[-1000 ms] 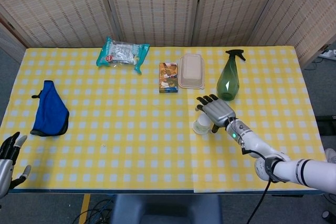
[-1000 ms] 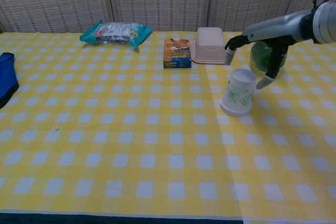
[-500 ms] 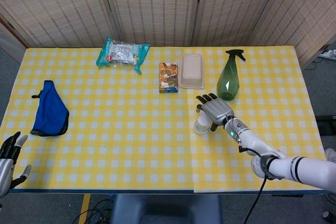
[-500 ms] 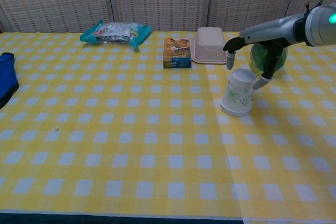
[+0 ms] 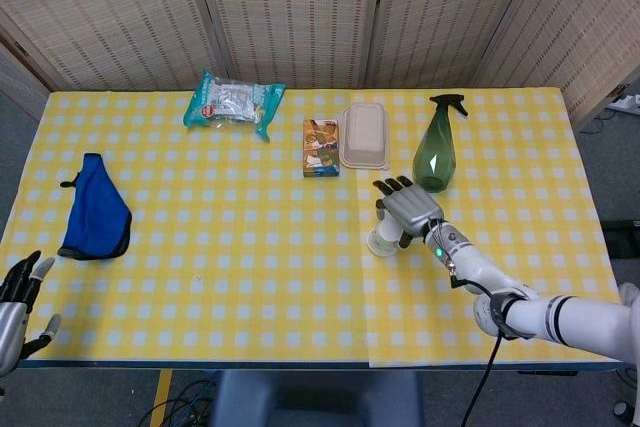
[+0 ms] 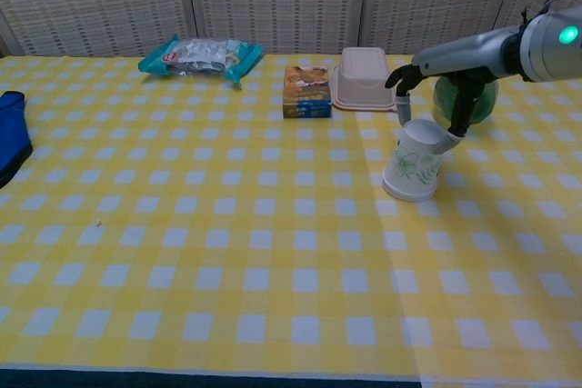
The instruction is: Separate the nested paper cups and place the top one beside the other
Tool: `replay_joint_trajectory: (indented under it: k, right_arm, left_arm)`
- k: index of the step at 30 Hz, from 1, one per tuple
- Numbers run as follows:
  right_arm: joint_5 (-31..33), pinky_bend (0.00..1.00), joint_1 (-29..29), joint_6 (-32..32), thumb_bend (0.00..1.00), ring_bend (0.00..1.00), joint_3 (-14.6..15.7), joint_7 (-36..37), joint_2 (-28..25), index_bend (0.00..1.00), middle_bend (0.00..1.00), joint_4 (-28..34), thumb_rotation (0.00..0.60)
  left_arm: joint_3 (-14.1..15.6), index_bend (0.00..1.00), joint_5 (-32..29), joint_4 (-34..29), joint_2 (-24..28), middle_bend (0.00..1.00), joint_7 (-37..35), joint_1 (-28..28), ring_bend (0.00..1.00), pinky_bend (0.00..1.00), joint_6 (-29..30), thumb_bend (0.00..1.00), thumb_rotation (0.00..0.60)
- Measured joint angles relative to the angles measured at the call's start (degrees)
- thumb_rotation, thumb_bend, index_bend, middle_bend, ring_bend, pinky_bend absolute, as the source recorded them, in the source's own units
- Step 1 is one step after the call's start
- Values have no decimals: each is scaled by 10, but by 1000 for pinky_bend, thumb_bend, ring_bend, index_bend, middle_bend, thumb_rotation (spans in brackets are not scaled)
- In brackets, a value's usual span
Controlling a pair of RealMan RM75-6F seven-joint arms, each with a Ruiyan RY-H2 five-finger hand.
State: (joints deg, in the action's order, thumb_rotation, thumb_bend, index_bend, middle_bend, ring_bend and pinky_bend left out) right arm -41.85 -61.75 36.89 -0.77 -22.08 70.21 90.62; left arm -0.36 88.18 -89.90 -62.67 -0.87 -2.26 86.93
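Note:
The nested paper cups, white with a green leaf print, stand upside down on the yellow checked table, right of centre. My right hand is over their top. One finger touches the upper left side and the thumb presses the upper right side, so it grips the top of the stack. My left hand hangs off the table's front left corner, fingers apart and holding nothing; the chest view does not show it.
A green spray bottle lies on its side just behind the right hand. A beige food box and a small carton lie further back. A snack bag lies at the back left, a blue cloth at the left edge.
The right hand's fingers have drawn in from either side of the cups until they touch the top. The cups have not moved. The left hand has not moved.

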Motion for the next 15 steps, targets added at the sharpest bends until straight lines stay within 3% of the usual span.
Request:
replay_joint_trajectory:
  k: [15]
  right_arm:
    - [-15, 0, 7, 19, 166, 0, -10, 17, -34, 393, 22, 36, 600]
  left_arm:
    - [3, 0, 5, -2, -3, 0, 5, -2, 31, 291, -2, 381, 600]
